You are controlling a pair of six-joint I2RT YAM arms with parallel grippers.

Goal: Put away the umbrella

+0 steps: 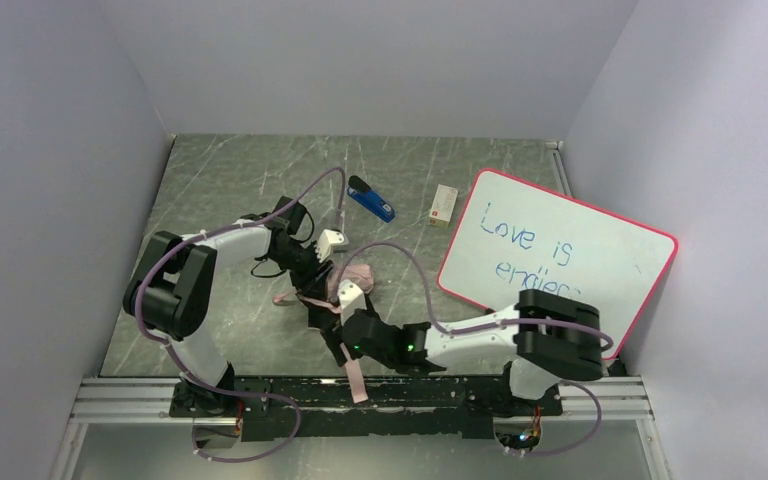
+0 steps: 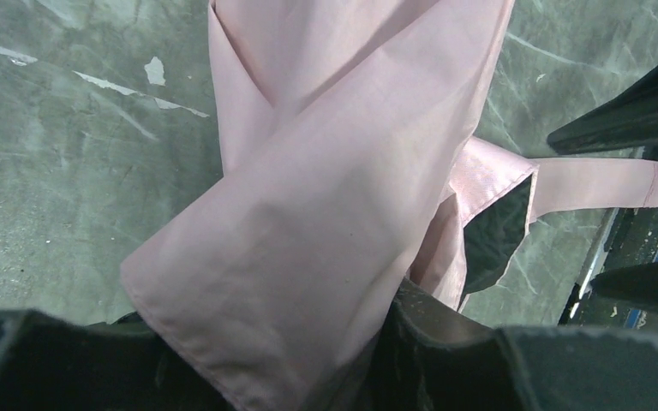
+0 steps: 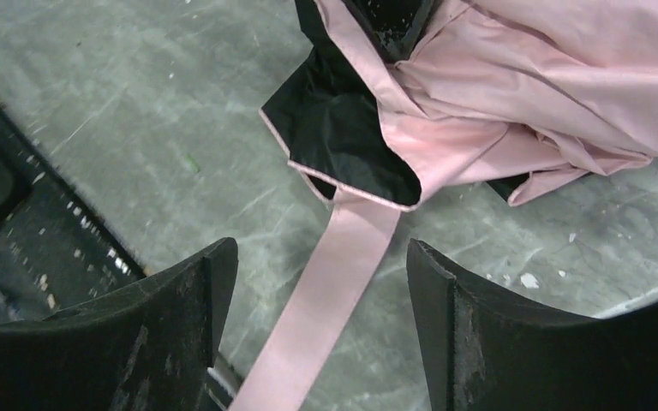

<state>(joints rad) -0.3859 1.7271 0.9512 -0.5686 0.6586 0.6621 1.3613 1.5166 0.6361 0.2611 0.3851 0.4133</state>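
The umbrella (image 1: 357,274) lies collapsed mid-table, its pink and black fabric crumpled. My left gripper (image 1: 310,272) is at its left side; in the left wrist view the gripper (image 2: 308,377) is shut on a fold of the pink fabric (image 2: 334,171). The pink strap (image 1: 356,378) trails toward the front rail. My right gripper (image 1: 338,335) is just in front of the umbrella. In the right wrist view it (image 3: 321,257) is open, and the strap (image 3: 334,300) lies on the table between the two fingers, touching neither. The fabric bundle (image 3: 523,94) is beyond them. The handle is hidden.
A blue-and-black stapler (image 1: 371,200) and a small white box (image 1: 443,204) lie at the back. A pink-framed whiteboard (image 1: 558,255) leans against the right wall. The metal rail (image 1: 600,400) runs along the front edge.
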